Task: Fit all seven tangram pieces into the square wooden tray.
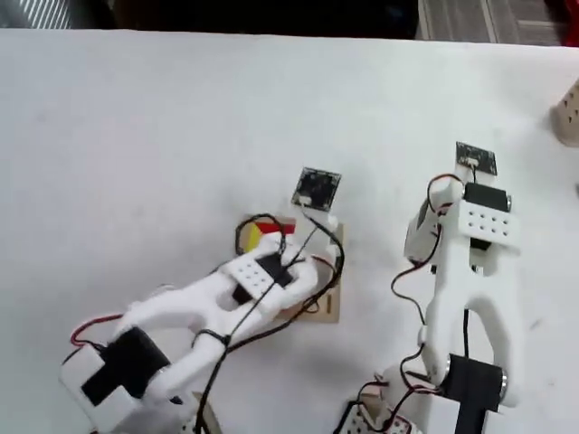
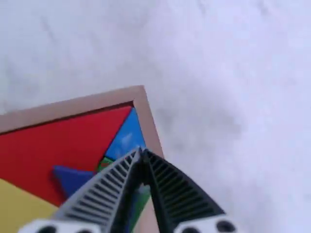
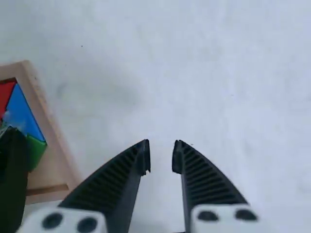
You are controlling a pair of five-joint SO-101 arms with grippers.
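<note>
Left arm (image 1: pixel 208 303) runs from the near-left table edge diagonally up to the tray (image 1: pixel 327 307), covering most of it in the high view. Left gripper (image 2: pixel 142 156) is clenched, fingertips meeting with nothing visibly between them. The tip sits over the tray's inside, just in from the rim near one corner. In the left wrist view, next to that tip: a green piece (image 2: pixel 104 164), mostly hidden under the fingers, then a light blue triangle (image 2: pixel 127 138) against the rim, and a big red piece (image 2: pixel 63 141) filling the corner area. A darker blue piece (image 2: pixel 68 177) overlaps the red's edge; can't tell if it is seated flat. A yellow piece (image 2: pixel 19 206) borders the red on the side away from the corner. Right arm (image 1: pixel 466 271) stands well right of the tray, apart from it. Right gripper (image 3: pixel 160 158) is released a little, a narrow gap between the tips, nothing in it, over bare white table (image 1: pixel 181 117). The right wrist view catches the tray's corner off to the side with red, blue and green in it. At the far right table edge there is a beige holed block (image 1: pixel 567 113).
</note>
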